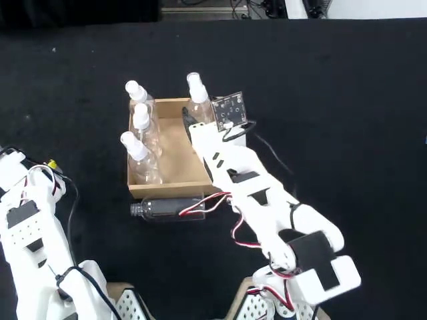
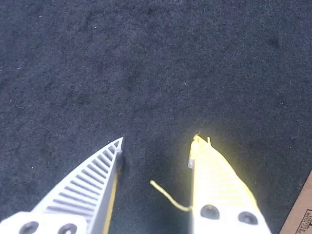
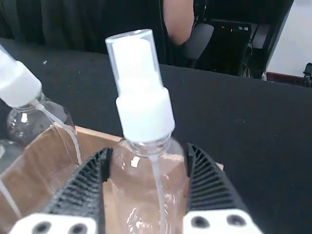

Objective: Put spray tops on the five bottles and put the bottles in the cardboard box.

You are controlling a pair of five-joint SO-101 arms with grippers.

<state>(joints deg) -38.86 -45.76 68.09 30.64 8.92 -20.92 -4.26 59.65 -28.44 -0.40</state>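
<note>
At far corner of cardboard box [image 1: 163, 189], right gripper [image 3: 148, 152] clamped on an upright capped bottle [image 3: 146, 117], presumably for lowering beside three boxed bottles [image 1: 143, 137]; left gripper [image 2: 158, 140] partly open, empty, over table [image 2: 146, 58].

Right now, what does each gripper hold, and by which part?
The right gripper holds a bottle by its clear body, below the spray top. The left gripper is open, holding nothing.

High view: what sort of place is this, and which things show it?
Probably a robotics lab: white left arm and right arm at a black-clothed table, right gripper holding a spray bottle, cables at the far edge.
</note>
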